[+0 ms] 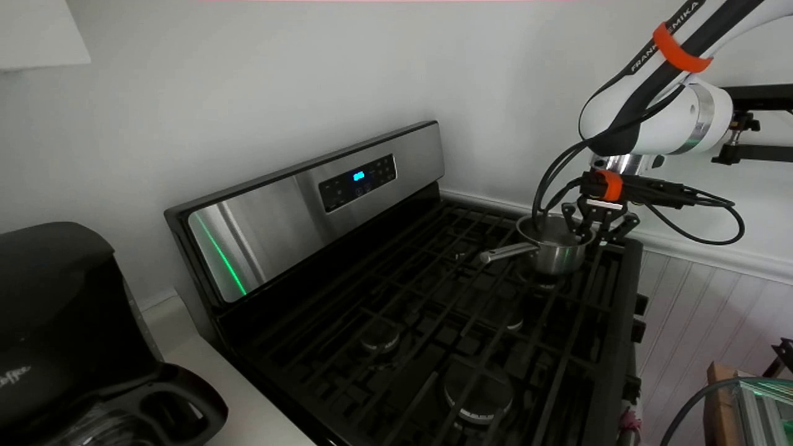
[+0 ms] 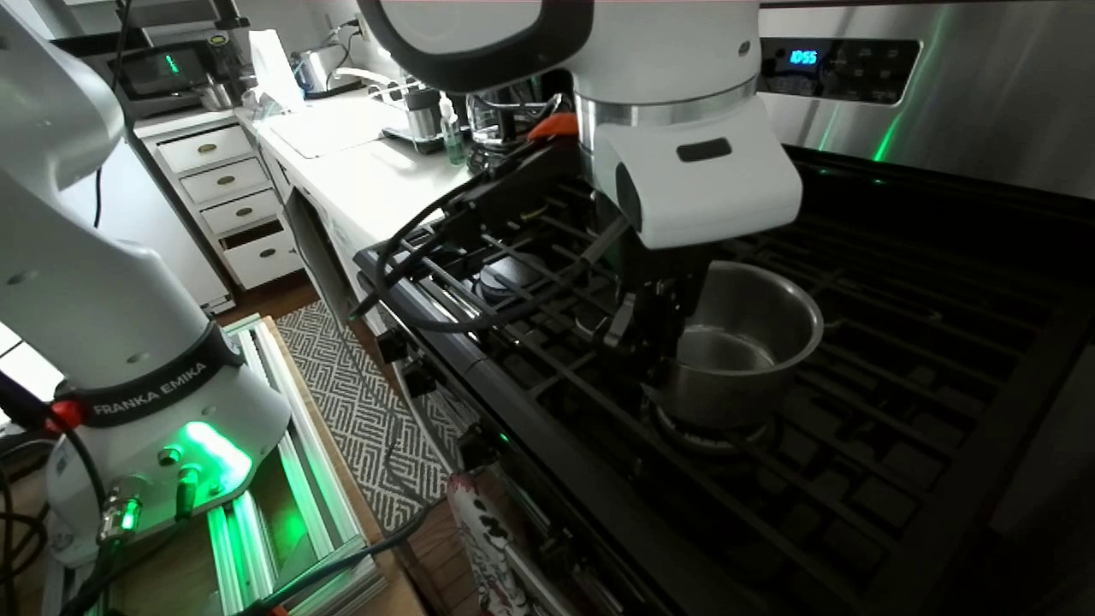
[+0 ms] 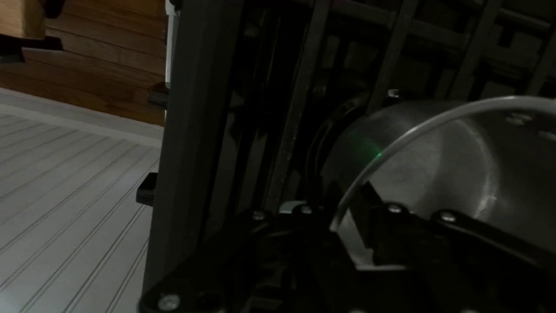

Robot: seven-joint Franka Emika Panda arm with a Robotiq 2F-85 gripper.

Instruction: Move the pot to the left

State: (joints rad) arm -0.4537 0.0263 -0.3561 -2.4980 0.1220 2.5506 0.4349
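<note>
Both exterior views angle down from opposite ends of the stove [image 1: 427,303], sharing the pot [image 2: 727,398]. In an exterior view, the camera faces the far counter [image 2: 368,180]. Wrist view: downward, close to the pot.

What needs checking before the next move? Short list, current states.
1) Placement: ok. The tool straddles the pot wall, one finger inside, one outside.
2) Grip: cannot tell. Contact is too dark to read in the wrist view.
3) Tilt: ok. The pot looks upright in both exterior views.
4) Contents: ok. Bare metal bottom shows inside.
5) Handle: ok, apart from the tool.
6) Cables: cannot tell if touching; they cross the pot rim in an exterior view.
</note>
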